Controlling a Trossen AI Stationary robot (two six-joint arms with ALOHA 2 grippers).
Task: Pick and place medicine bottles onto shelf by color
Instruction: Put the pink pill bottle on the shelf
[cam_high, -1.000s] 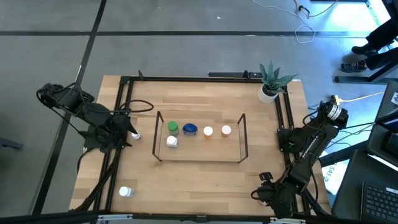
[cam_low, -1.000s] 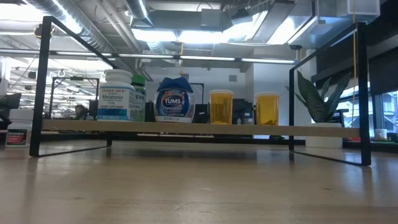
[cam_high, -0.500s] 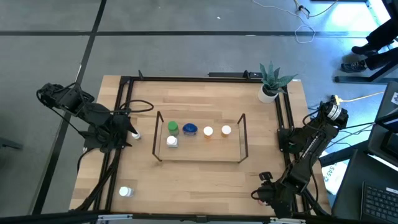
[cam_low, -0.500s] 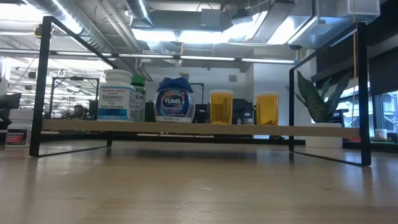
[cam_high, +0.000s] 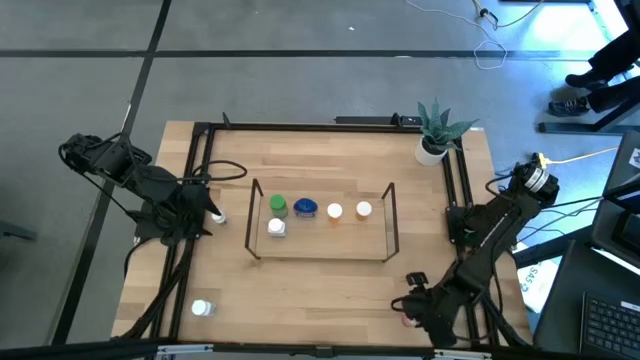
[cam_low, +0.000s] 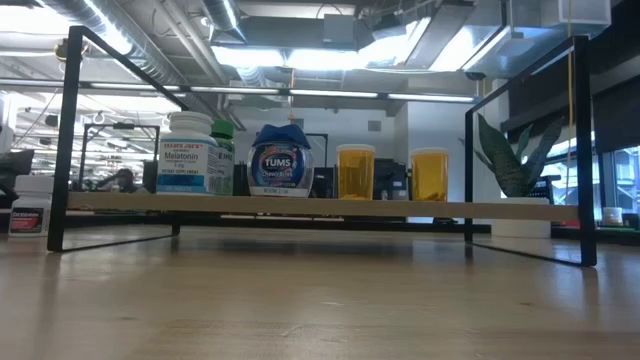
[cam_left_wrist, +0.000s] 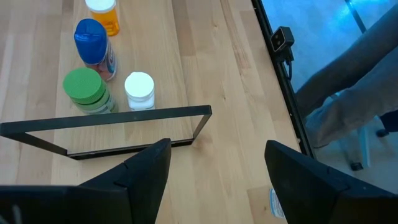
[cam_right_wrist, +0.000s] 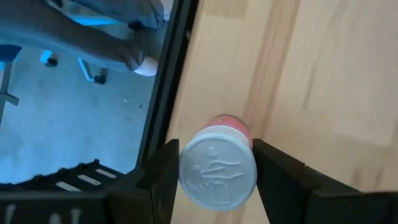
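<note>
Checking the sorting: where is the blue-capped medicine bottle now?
High view: the blue-capped medicine bottle stands on the wire-frame shelf, left of centre, between the green-capped bottle and a white-capped orange bottle.

The table (cam_high: 330, 275) is light wood planking, edged by a black metal frame (cam_high: 300, 127). Around it lies a grey floor (cam_high: 300, 60) crossed by dark seams. At 2 o'clock on the tabletop stands a potted plant (cam_high: 436, 130) in a white pot. Toward 1 o'clock, loose cables (cam_high: 490, 40) trail across a bright bluish patch of floor. Seen level across the table, ceiling ducts (cam_low: 150, 45) and long strip lights (cam_low: 330, 58) run overhead.
</note>
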